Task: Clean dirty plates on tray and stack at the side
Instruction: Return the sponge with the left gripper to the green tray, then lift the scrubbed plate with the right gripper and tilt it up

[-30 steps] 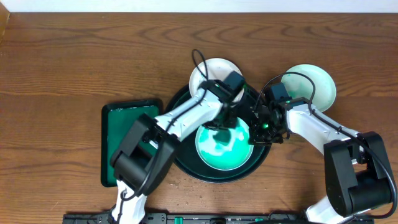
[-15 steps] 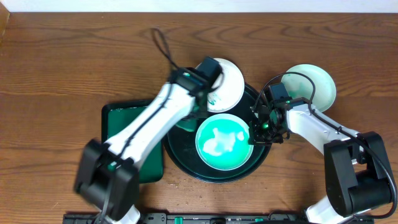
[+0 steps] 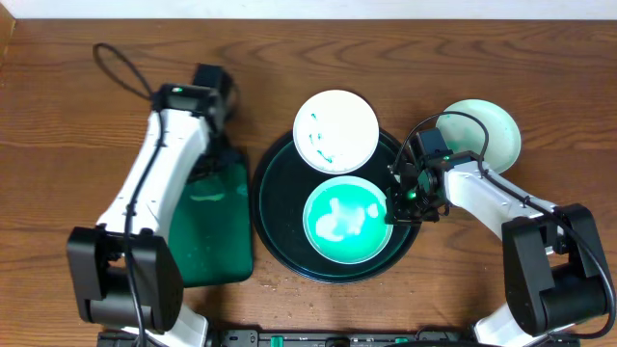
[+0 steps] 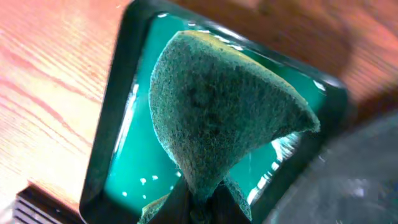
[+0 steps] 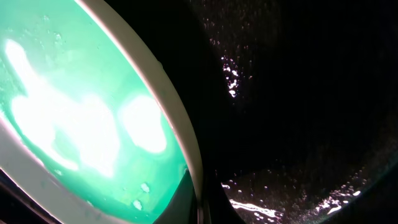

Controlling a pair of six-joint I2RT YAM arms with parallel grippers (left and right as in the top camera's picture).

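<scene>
The left gripper [image 4: 202,200] has its jaws pinching a rough green scouring cloth [image 4: 217,106], which fans out from them above the rectangular green tray [image 3: 212,241]. That tray holds a film of bright green liquid. Its right edge lies just beside the rim of the large round dark tray [image 3: 280,204], leaving hardly any gap. Bare brown wooden worktop [image 3: 77,116] lies wide open to the left of this arm and beyond it. On the round tray, a white round plate with green smears [image 3: 335,130] straddles the far rim, its marks gathered on its left side and the rest clean. Nearer, fully inside the tray, sits a white plate flooded with green [image 3: 345,220], with pale patches showing through the wet colour. It nearly touches the smeared plate. The right gripper [image 3: 400,204] stands at this plate's right edge, its jaws pressed together on the rim. The wet black tray floor beside them is dotted with droplets. Past the tray's right rim, a pale green-tinted plate [image 3: 487,130] rests on the worktop, partly behind the right arm's cable, with open wood beyond it.
</scene>
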